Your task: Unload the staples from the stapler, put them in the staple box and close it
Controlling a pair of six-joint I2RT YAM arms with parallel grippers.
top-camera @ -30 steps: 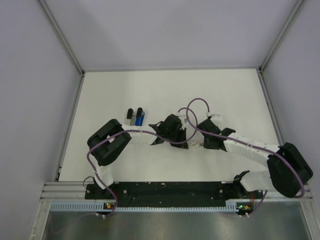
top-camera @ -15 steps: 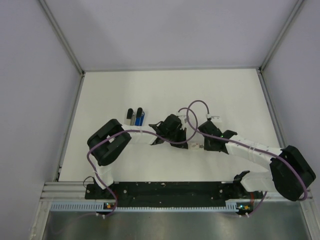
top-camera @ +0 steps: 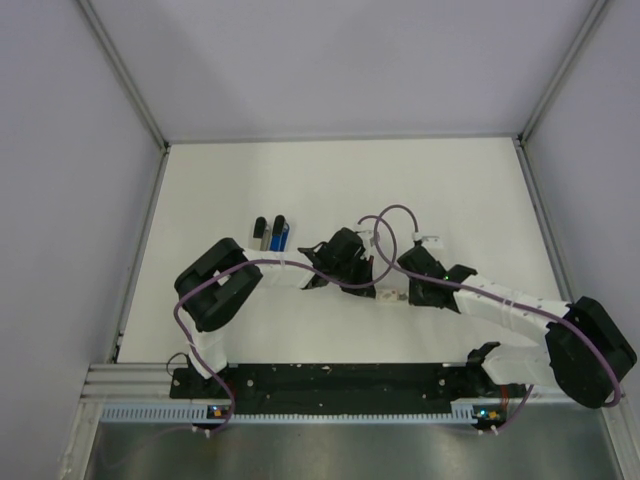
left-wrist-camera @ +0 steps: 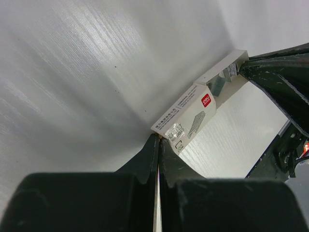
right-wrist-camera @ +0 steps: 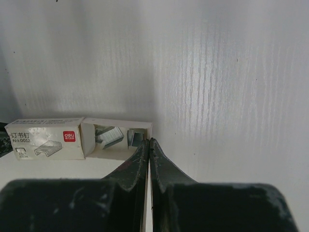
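Though half-open, box (right-wrist-camera: 46, 140) w/ staples (right-wrist-camera: 112, 136)

Top camera overhead, distant; both wrist cameras low, close, sharing staple box (left-wrist-camera: 186, 120)

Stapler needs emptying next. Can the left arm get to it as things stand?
Probably. The stapler lies on the table just past the left arm, with nothing between. But the left gripper points away from it, jaws shut against the staple box, so it must swing back.

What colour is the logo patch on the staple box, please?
Red; the logo patch shows best in the right wrist view.
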